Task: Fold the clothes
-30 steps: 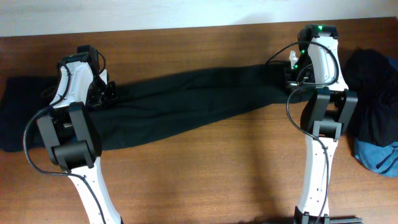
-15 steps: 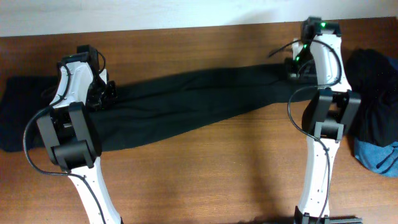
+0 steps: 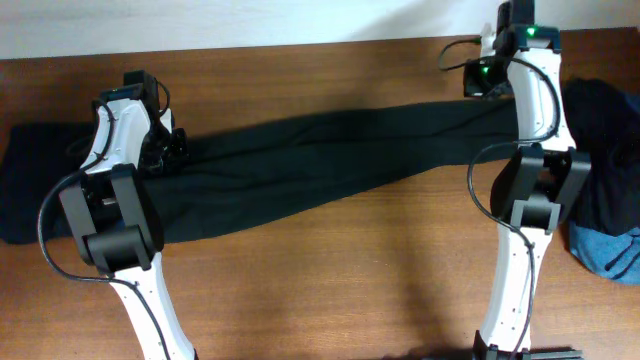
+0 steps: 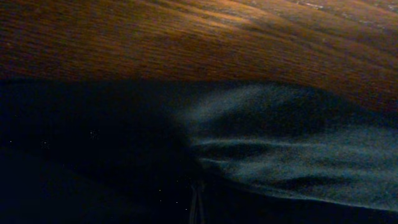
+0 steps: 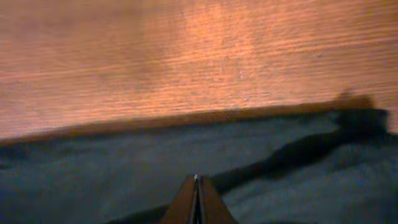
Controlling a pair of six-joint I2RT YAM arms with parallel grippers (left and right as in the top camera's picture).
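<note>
black trousers [image 3: 320, 165] stretched on table [image 3: 330, 290], long axis left-right | left gripper [image 4: 196, 205] clenched on cloth near left end | right gripper [image 5: 196, 186] shut and empty, raised above right end

The blue piece [image 3: 605, 252] and the black pile [image 3: 600, 130] above it run off the right edge, the left arm [image 3: 115, 130] and right arm [image 3: 535, 90] each cover part of the long trousers [image 3: 320, 160], the right wrist view is blurry, and the left wrist view is too dark to make much out.
</note>
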